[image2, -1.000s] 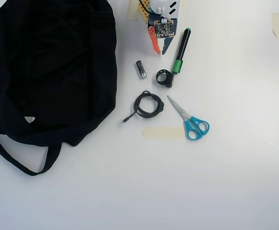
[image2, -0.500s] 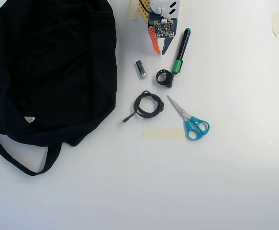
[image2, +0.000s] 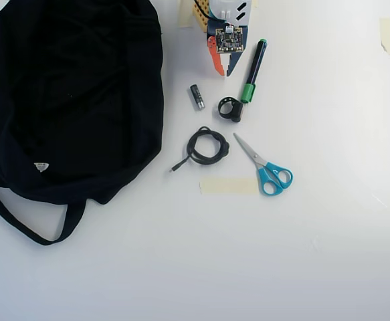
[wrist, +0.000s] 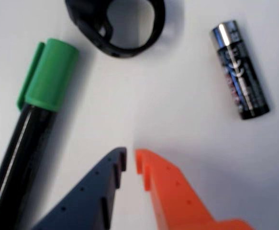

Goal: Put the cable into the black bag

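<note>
In the overhead view the cable (image2: 191, 146) lies coiled as a small dark ring on the white table, its plug end trailing toward the lower left. The black bag (image2: 74, 93) fills the left side, strap looping below it; its right edge is a short way left of the cable. My gripper (image2: 224, 72) is at the top centre, above the cable in this view, well apart from it. In the wrist view the gripper (wrist: 130, 158) has its dark blue and orange tips nearly together over bare table, holding nothing. The cable and the bag are out of the wrist view.
A battery (image2: 197, 97) (wrist: 240, 70), a thick black plastic ring (image2: 237, 115) (wrist: 89, 28) and a green-capped marker (image2: 253, 70) (wrist: 34, 120) lie between gripper and cable. Blue-handled scissors (image2: 258, 162) and a tape strip (image2: 228, 185) sit to the right of and below the cable.
</note>
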### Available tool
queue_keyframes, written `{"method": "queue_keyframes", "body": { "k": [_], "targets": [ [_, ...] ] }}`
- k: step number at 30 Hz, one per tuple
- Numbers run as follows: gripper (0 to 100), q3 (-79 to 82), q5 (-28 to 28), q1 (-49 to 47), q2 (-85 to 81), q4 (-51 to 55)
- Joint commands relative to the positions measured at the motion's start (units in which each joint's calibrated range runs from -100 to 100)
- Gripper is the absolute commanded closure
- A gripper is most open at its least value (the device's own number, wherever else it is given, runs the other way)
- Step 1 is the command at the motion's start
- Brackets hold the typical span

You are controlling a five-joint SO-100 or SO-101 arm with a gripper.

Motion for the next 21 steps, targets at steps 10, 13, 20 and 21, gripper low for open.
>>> {"method": "queue_keyframes", "body": {
  "k": [10,13,20,21],
  "targets": [
    [98,1.8,0.0,-0.1,-0.8,1.7],
    [98,1.8,0.1,-0.3,-0.8,1.7],
    [97,1.8,0.3,-0.4,-0.7,1.6],
    [97,1.8,0.3,-0.4,-0.7,1.2]
  ]
}}
